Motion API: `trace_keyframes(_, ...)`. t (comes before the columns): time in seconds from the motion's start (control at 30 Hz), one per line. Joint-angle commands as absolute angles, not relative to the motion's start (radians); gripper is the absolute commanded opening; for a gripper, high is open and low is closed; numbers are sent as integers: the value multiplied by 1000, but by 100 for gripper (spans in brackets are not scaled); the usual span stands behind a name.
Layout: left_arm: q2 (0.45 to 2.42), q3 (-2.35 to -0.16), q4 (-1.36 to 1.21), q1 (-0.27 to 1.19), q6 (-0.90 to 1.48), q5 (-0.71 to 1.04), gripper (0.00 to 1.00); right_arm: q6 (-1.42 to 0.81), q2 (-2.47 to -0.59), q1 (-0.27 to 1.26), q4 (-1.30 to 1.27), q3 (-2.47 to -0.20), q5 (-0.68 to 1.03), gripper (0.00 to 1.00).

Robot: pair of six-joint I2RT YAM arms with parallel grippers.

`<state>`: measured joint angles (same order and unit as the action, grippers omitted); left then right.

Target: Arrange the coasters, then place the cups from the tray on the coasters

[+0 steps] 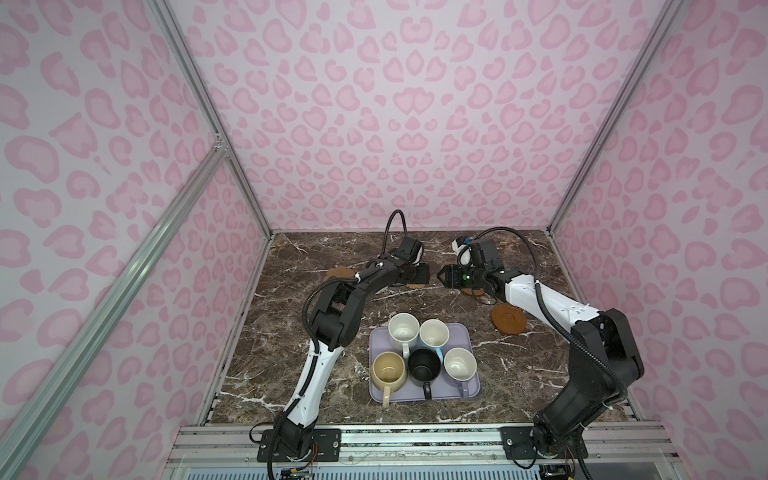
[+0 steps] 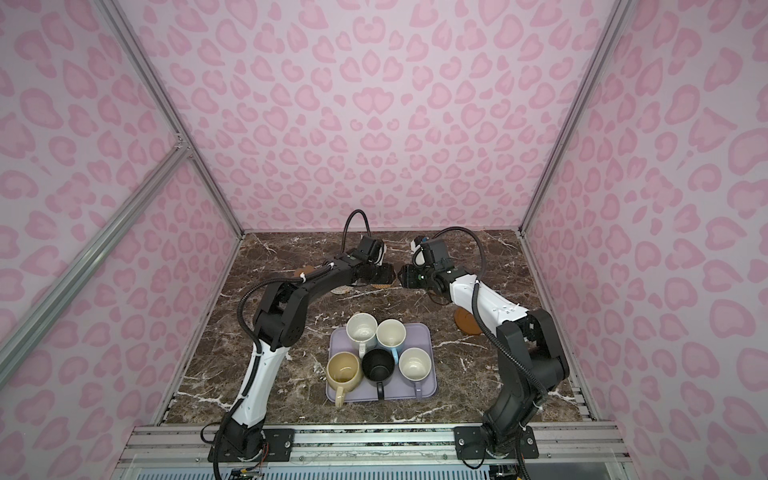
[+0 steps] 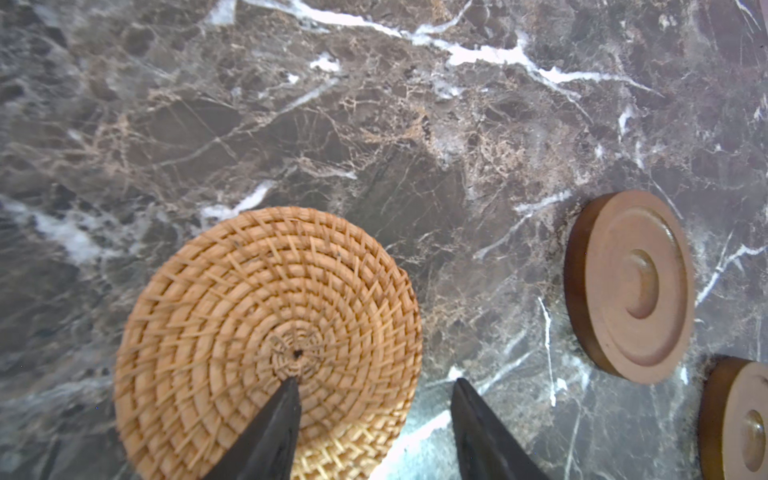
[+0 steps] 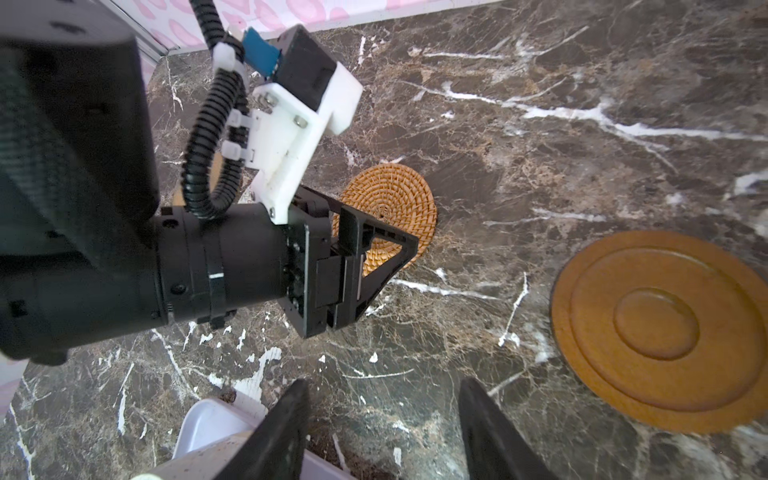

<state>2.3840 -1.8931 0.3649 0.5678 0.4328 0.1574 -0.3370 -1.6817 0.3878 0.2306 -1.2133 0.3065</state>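
My left gripper (image 3: 376, 380) is open low over the orange-tan rattan coaster (image 3: 266, 324); one finger is over its centre, the other past its edge. My right gripper (image 4: 384, 388) is open over bare table, facing the left gripper (image 4: 374, 257). Two brown wooden coasters (image 3: 631, 286) (image 3: 735, 419) lie beside the rattan one. In a top view the tan flower coaster (image 1: 338, 272) peeks from behind the left arm and the whitish one (image 2: 341, 289) from under it. The tray (image 1: 469, 332) holds white (image 1: 403, 328), blue (image 1: 434, 333), cream (image 1: 388, 370), black (image 1: 424, 363) and lavender (image 1: 460, 365) cups.
Both grippers (image 1: 422, 277) (image 1: 441, 277) nearly meet at the back middle of the dark marble table (image 1: 291, 374). Pink patterned walls (image 1: 415, 124) close in the back and sides. A metal rail (image 1: 415, 440) carrying the arm bases runs along the front edge.
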Motion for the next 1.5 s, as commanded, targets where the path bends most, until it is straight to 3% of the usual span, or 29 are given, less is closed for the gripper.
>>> trace_keyframes(0.0,2365,-1869,466,568,459,168,61,-337,-1679,387,226,-1209,299,59)
trace_keyframes(0.47,2347,-1884,410,568,478,229,67,-319,-1664,378,262,-1235,279,60)
trace_keyframes(0.67,2300,-1893,381,568,496,216,76,-322,-1624,374,268,-1216,265,64)
trace_keyframes(0.83,2179,-1818,332,568,522,193,90,-324,-1541,370,278,-1168,186,79)
trace_keyframes(0.9,2118,-1780,324,567,532,178,100,-327,-1497,362,275,-1141,161,91)
trace_keyframes(1.0,2032,-1735,349,568,542,132,98,-332,-1441,341,291,-1113,127,99)
trace_keyframes(1.27,1854,-1649,445,594,561,13,98,-279,-1375,273,268,-1034,61,99)
trace_keyframes(1.47,1824,-1604,448,597,572,39,98,-288,-1511,171,318,-1072,145,91)
